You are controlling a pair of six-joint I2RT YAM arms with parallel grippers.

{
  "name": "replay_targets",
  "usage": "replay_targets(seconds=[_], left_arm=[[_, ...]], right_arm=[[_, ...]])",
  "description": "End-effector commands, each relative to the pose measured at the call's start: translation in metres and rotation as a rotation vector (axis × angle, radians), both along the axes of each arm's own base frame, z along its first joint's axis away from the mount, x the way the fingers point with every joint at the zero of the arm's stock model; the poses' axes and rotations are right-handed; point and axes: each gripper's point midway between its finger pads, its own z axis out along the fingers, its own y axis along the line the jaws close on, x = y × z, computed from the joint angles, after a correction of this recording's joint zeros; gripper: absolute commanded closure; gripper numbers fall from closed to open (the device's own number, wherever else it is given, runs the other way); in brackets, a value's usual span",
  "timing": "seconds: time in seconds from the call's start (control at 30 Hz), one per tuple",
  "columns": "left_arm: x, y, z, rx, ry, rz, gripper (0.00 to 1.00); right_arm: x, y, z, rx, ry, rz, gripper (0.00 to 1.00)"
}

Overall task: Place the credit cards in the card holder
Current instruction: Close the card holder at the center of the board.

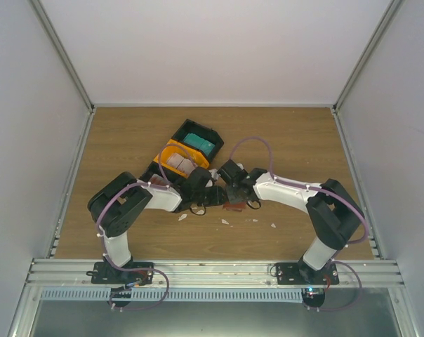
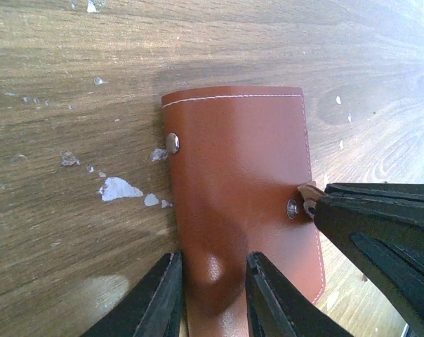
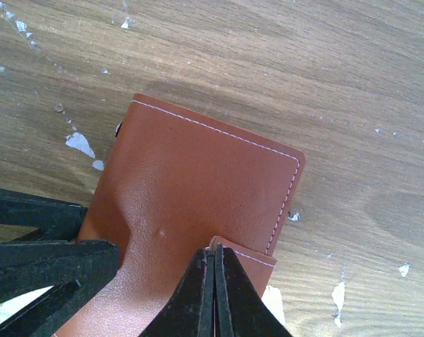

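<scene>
Two arms meet at the middle of the wooden desk (image 1: 128, 140) over the brown leather holder (image 2: 240, 154), which lies flat and closed between them, just near of the bins.

The left tool (image 2: 213, 260) comes in from the left. Its fingers (image 2: 166, 298) stand partly closed on either side of one edge of the holder, and the leather bulges up between them.

The right tool (image 3: 215, 249) reaches in from the right. Its fingers (image 3: 198, 295) are pressed almost together on the small tab (image 3: 246, 254) at the holder's edge, beside a metal snap (image 2: 293, 208). A second snap (image 2: 173, 142) shows on the opposite side of the holder.

The cards are not in the holder. Teal cards (image 1: 199, 144) sit in the black bin (image 1: 191, 128) at the far middle of the desk. Pale cards (image 1: 178, 165) sit in the orange bin (image 1: 167, 149) that touches the black bin on its near left.

White scraps (image 2: 118, 188) dot the wood around the holder, some just beside its edge.

The overhead view hides most of the holder under the two wrists, leaving only a sliver of brown visible.
</scene>
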Motion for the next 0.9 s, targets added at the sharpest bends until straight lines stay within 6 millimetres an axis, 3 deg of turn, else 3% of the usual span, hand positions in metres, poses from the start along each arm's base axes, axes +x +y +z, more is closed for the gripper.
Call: replay_targets(seconds=[0.0,0.6,0.87], left_arm=[[-0.021,0.025,-0.049,0.144,0.122,0.012,0.72],[-0.021,0.027,-0.054,0.161,0.127,0.018,0.73],[-0.020,0.026,-0.053,0.157,0.125,0.016,0.73]], right_arm=[[0.000,0.000,-0.006,-0.020,0.001,0.023,1.00],[-0.001,-0.008,-0.012,-0.097,0.003,0.046,0.99],[-0.008,0.010,-0.015,-0.024,0.038,0.111,0.99]])
